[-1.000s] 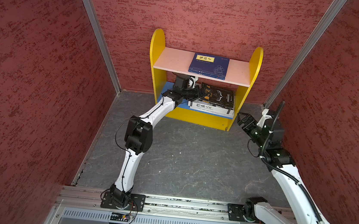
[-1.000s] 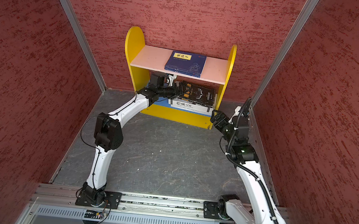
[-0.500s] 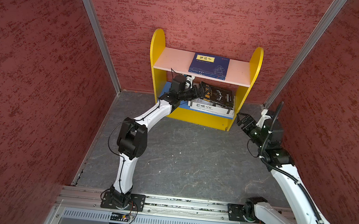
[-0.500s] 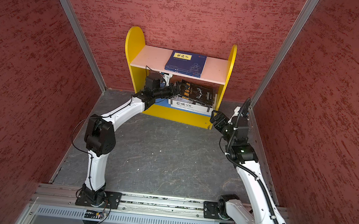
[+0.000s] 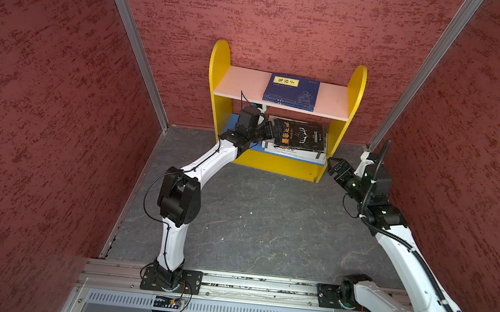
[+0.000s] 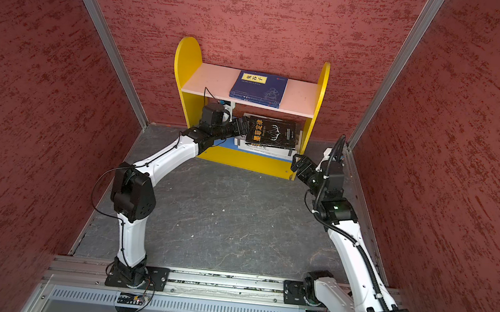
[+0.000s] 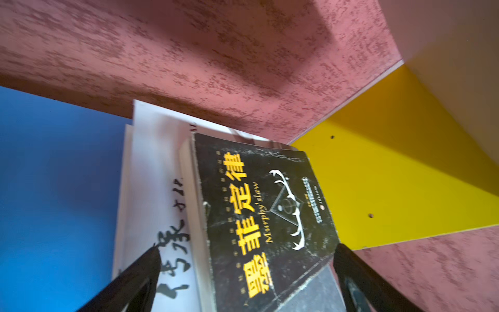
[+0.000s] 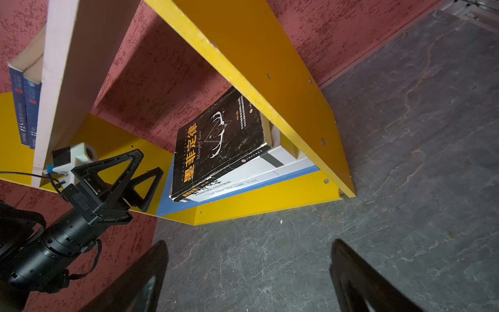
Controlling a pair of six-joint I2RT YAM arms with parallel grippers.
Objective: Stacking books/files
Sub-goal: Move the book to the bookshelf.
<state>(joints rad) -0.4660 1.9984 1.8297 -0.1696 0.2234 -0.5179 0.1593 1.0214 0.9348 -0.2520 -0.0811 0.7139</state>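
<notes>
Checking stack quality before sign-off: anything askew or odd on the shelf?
Yes. On the lower shelf the black book lies rotated on the white books beneath, edges not parallel, by the open left gripper. Its cover edges look scuffed. The navy books on the top board look aligned.

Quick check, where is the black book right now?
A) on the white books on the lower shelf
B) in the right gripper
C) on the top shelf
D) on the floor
A: the black book lies on the white books on the lower shelf. The top shelf holds only navy books.
</notes>
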